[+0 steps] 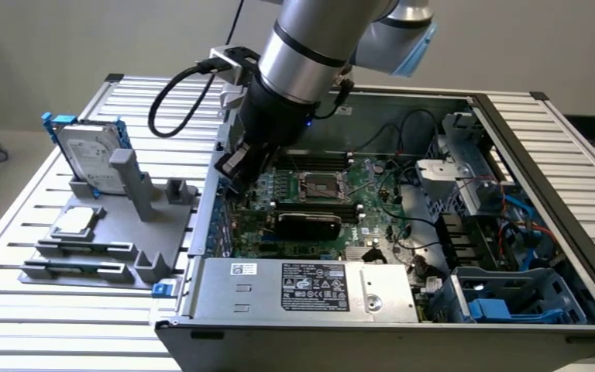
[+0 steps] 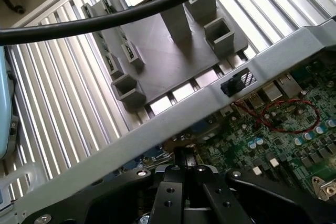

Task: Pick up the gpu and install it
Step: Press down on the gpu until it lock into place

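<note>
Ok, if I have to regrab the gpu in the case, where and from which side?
Grip the gpu by its upper long edge, from straight above, pinching across its thin width. It stands on edge on the motherboard, crowded by parts on both faces, so probably only the top is free.

Even, soft light; glare on the slatted table [image 2: 63,108] in the wrist view, nearby cable [image 2: 105,19] blurred

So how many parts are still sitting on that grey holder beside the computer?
4 that I can see: a silver hard drive in a blue frame standing upright at the holder's far end, a small square silver processor chip lying flat nearer the front, and two green memory sticks in the long slots at the front. Others could be hidden.
</note>
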`<act>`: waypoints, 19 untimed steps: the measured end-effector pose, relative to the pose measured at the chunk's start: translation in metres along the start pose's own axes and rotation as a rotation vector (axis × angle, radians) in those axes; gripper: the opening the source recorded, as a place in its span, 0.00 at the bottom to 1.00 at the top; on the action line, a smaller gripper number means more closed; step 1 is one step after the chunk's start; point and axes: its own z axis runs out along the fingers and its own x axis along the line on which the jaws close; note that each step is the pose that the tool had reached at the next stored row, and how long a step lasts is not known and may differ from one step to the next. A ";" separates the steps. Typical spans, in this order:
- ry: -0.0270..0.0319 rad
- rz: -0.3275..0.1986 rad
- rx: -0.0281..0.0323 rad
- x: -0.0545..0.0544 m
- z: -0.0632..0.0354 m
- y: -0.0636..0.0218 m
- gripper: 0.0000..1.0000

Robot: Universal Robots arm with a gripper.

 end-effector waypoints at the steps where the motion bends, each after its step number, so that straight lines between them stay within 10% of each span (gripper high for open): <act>1: -0.0001 0.008 -0.0014 0.000 0.0002 -0.0001 0.11; 9: 0.0035 0.065 -0.0155 0.000 0.0009 -0.0002 0.11; 19: 0.0243 0.131 -0.0060 -0.001 0.0052 -0.0017 0.11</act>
